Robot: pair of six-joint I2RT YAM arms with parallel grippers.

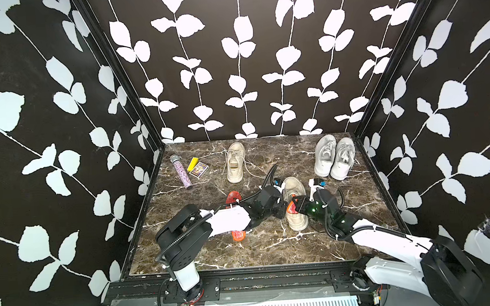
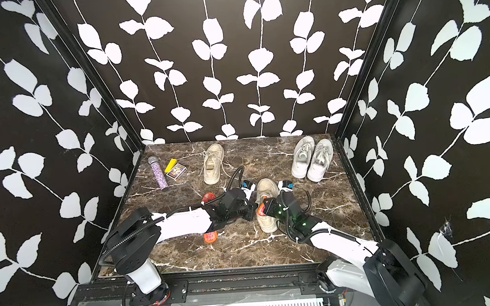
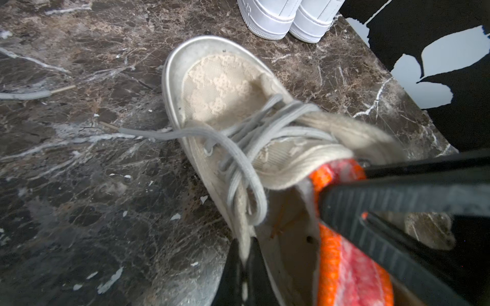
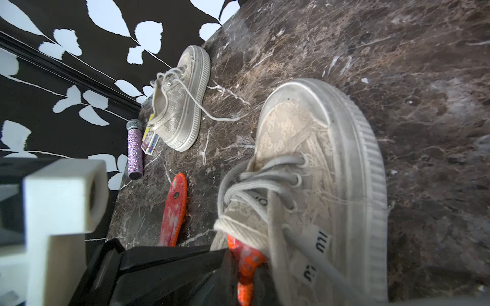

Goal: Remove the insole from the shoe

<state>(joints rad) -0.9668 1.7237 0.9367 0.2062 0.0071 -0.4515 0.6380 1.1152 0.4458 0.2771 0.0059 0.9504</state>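
Left wrist: left fingers [image 3: 258, 273] clenched on the shoe [image 3: 225, 87] side wall; judged best to pin it to the bench [image 3: 79, 185].
Right wrist: right fingers [image 4: 172, 265] clamped on the insole [image 4: 248, 261] heel end, the rest inside the shoe. Draw up and heelward, slowly, clear of the laces [image 4: 254, 182].
Top view: four shoes, two orange insoles; second insole [image 1: 237, 235] flat on the bench.
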